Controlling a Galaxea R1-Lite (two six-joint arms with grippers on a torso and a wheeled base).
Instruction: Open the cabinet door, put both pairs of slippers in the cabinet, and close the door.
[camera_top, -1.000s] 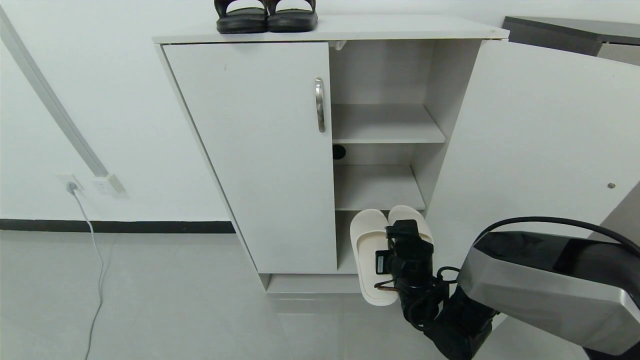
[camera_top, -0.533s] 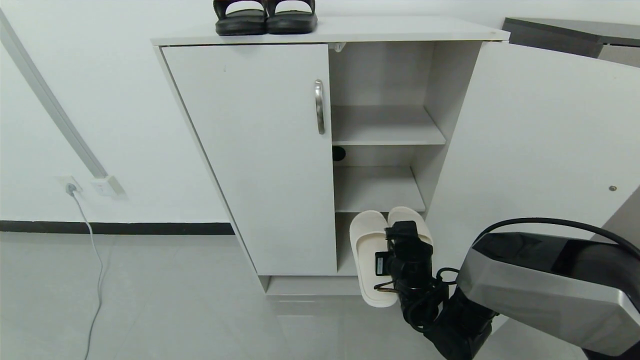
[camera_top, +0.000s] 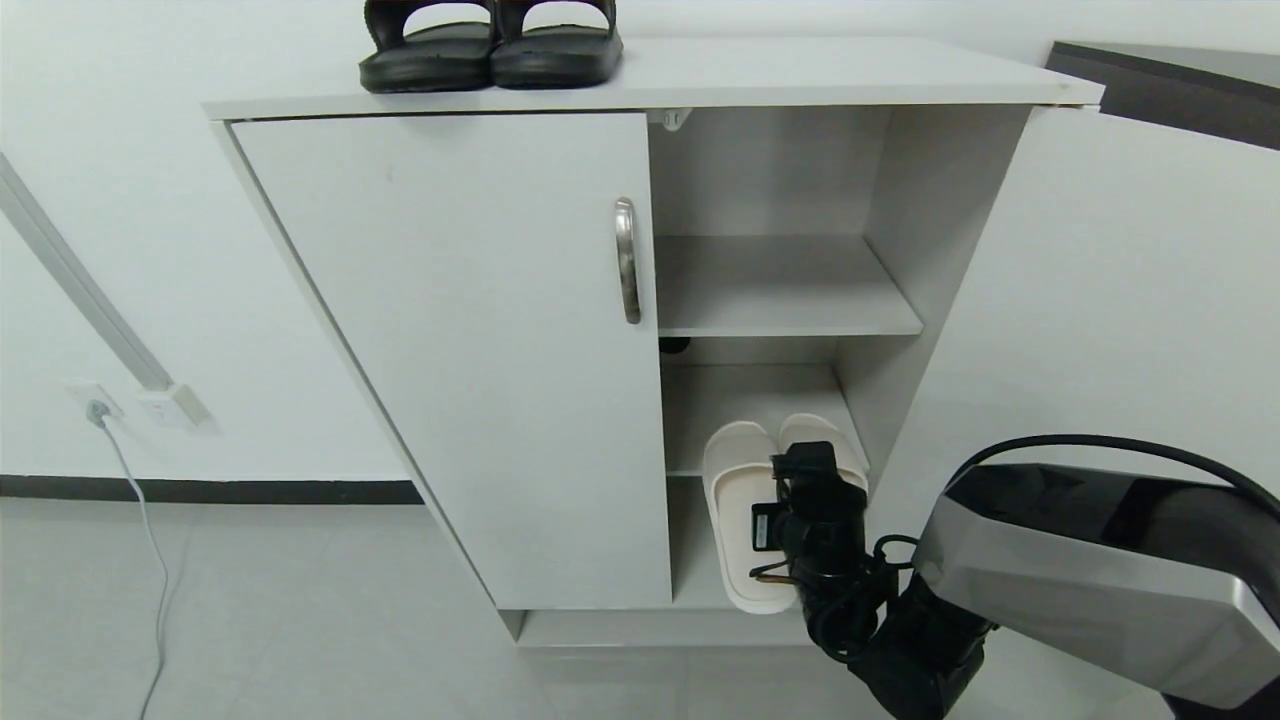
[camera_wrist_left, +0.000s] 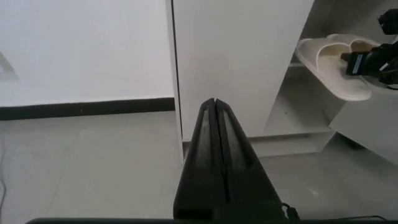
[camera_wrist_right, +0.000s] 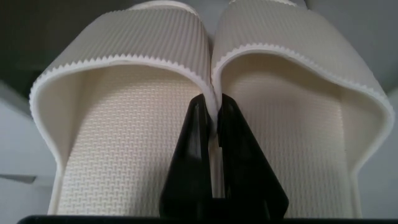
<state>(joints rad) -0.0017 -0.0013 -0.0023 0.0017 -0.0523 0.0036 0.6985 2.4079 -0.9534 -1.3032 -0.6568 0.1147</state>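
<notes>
— Since the cabinet (camera_top: 700, 75) now looks larger in the head view than a second ago, has anything really moved?

— Only the camera, I think. The whole picture has shifted at once, so I read it as the robot closing in. The white slippers (camera_top: 738, 505) keep their place against the right end effector (camera_wrist_right: 212, 107).

— How does it hold them?

— It pinches the pair where their inner edges meet, toes toward the cabinet.

— And where are they?

— In the air before the open right bay, toes about level with the front edge of the lower shelf (camera_top: 750, 400). I cannot tell whether they have crossed it.

— The doors?

— The right door (camera_top: 1100, 300) is swung wide and the left door (camera_top: 470, 350) is shut.

— The other pair?

— The black slippers (camera_top: 490, 50) sit at the front edge of the cabinet top, toward its left corner. The left end effector (camera_wrist_left: 214, 101), fingers pressed together on nothing, hangs low before the left door.

— What does that mean for the task?

— The approach looks nearly done, so setting down the white pair seems close. The black pair and the door are still to do.
</notes>
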